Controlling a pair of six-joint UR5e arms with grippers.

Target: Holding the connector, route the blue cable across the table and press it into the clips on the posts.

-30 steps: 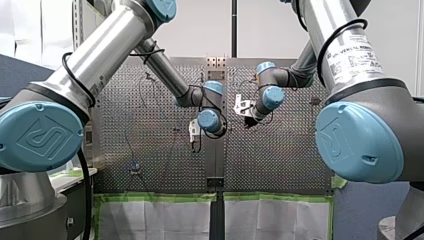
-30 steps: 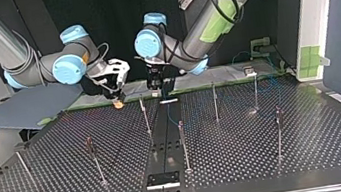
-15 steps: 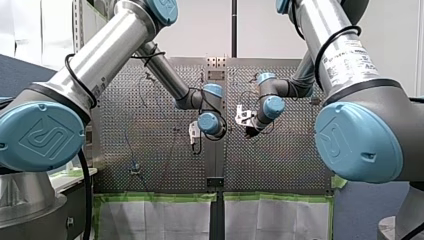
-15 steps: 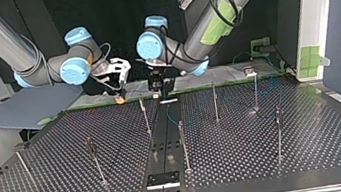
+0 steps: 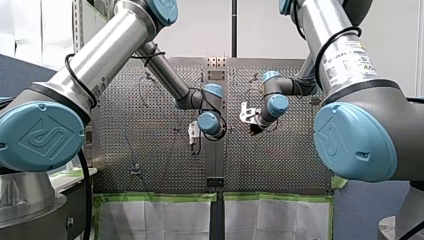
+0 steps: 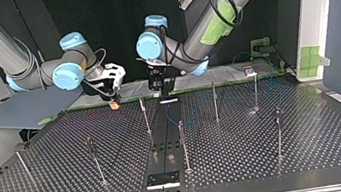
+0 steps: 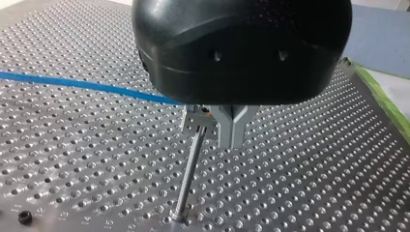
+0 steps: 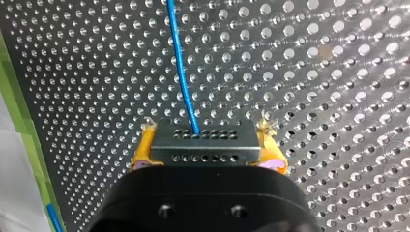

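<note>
The connector (image 8: 203, 147) is held in the right gripper (image 8: 207, 141); the cable (image 8: 180, 67) could be dragged away from the post (image 7: 191, 164) by excess tension

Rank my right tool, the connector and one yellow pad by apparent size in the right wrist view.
1. my right tool, though nearness to the camera inflates it
2. connector
3. yellow pad, partly hidden behind the connector

My right arm's yellow-padded end effector (image 6: 115, 103), clamping the grey perforated metal connector (image 8: 203, 142), has slid toward the top view's left; seen from the front, further right and lower.
</note>
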